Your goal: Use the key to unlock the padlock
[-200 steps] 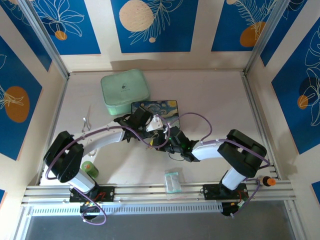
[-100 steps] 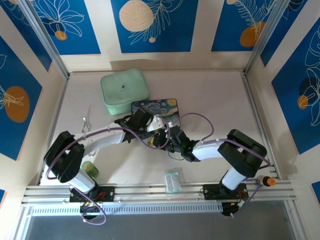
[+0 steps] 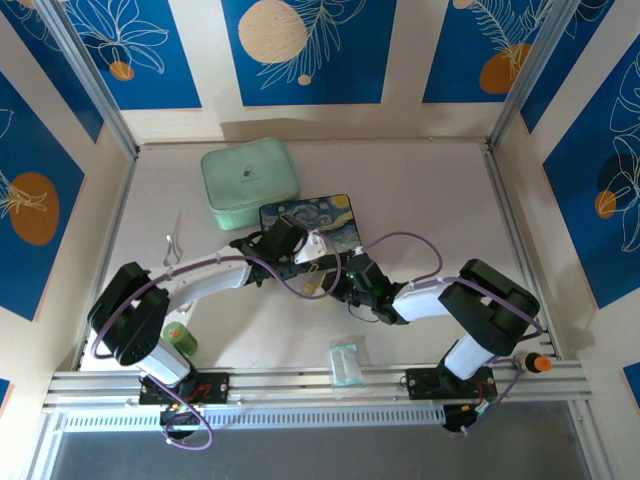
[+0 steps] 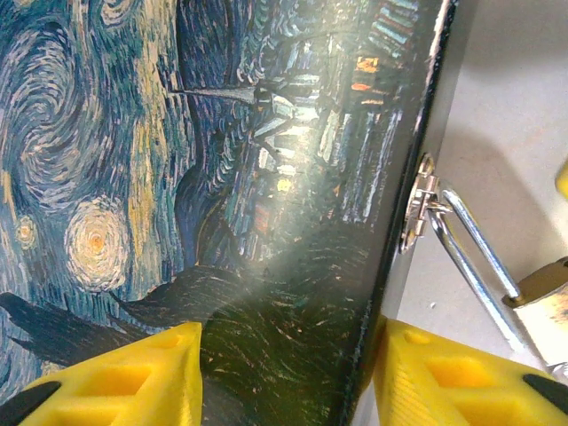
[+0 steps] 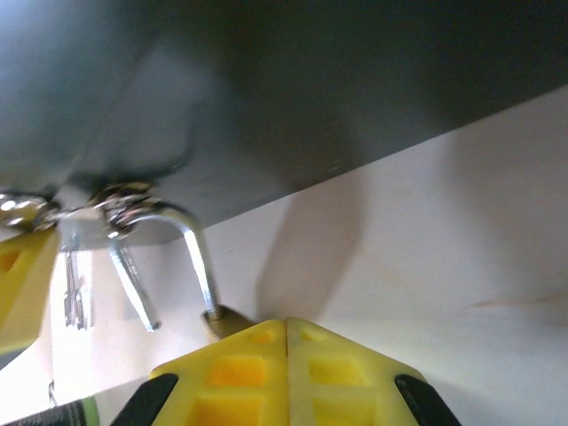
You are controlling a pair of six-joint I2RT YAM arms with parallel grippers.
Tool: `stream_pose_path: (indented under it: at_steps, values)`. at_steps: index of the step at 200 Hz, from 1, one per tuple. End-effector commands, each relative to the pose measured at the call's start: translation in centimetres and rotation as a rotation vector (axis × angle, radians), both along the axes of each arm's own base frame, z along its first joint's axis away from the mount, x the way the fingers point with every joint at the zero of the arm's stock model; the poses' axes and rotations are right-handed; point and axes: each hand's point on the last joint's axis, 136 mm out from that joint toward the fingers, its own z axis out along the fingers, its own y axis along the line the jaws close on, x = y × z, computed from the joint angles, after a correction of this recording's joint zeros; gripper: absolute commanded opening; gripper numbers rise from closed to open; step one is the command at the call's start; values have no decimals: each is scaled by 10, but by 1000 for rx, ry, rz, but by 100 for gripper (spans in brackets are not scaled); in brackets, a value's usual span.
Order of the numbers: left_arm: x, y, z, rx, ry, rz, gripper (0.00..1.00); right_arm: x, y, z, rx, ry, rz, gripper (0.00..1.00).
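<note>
Two arms at one lock; the task is judged close to done, unconfirmed. Painted box (image 3: 318, 217): mid-desk, lid down, clasp (image 4: 417, 200) on its front edge. Left end effector (image 4: 288, 377): fingers part open, straddling the box's front edge, one over the lid and one over the desk; whether it presses the box cannot be told. Right end effector (image 5: 286, 355): pads closed flat together, nothing visible between them, tips right at the lock body. Padlock (image 4: 546, 293): hung by its shackle (image 5: 202, 266) through the clasp, brass body just beside the box front. Shackle: one leg enters the body, and the other seems to end free in the right wrist view, so the lock is probably sprung. If so, little is left; if not, the turn is yet to be made. Key: too small to tell, possibly hidden in the closed pads. Walls (image 3: 408, 60): tan, with blue floral panels, on three sides. Desk (image 3: 430, 200): pale, matt, with a metal rail (image 3: 300, 380) along the near edge. Also on the desk: mint-green case (image 3: 250, 182) behind the box, clear packet (image 3: 345, 360) by the rail, small green cylinder (image 3: 178, 338), thin metal tool (image 3: 172, 240).
</note>
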Motion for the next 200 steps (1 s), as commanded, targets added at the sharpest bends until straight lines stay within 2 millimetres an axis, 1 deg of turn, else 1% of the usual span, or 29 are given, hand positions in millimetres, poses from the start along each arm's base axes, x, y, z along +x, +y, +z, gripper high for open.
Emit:
stream_pose_path:
  at_steps: [1, 28, 39, 46, 53, 70, 82, 88, 93, 112, 139, 156, 168, 187, 200]
  values:
    - [-33, 33, -41, 146, 157, 20, 48, 6, -6, 3, 4, -15, -46, 7]
    - [-31, 34, -41, 153, 152, 30, 48, 4, 2, 3, -11, -30, 7, 8]
    - [-29, 34, -38, 152, 144, 39, 49, -3, 5, 0, -81, -44, 61, 10]
    - [-29, 34, -38, 150, 145, 46, 49, -8, 3, -5, -138, -44, 79, 14]
    - [-28, 34, -37, 144, 146, 53, 49, -13, 3, -9, -173, -54, 109, 21]
    - [-28, 28, -31, 101, 146, 63, 50, -24, -1, -21, -238, -33, 150, 47]
    - [-29, 23, -28, 71, 148, 59, 51, -30, -1, -23, -250, -33, 167, 62]
    - [-28, 22, -25, 59, 147, 61, 51, -32, -1, -23, -252, -33, 164, 69]
    - [-28, 21, -24, 51, 145, 62, 51, -34, 0, -23, -250, -38, 168, 71]
    - [-26, 19, -19, 33, 139, 67, 51, -34, 6, -20, -266, -54, 185, 72]
    - [-23, 16, -16, 19, 131, 68, 51, -27, 5, -22, -440, -79, 166, 69]
    - [-23, 15, -15, 14, 133, 70, 52, -24, 13, -19, -455, -118, 169, 65]
    - [-23, 14, -13, 6, 135, 74, 52, -23, 15, -19, -472, -133, 162, 64]
    - [-24, 12, -11, -16, 145, 78, 52, -24, 19, -22, -481, -151, 162, 64]
    - [-25, 10, -9, -28, 150, 72, 51, -24, 20, -28, -487, -143, 159, 63]
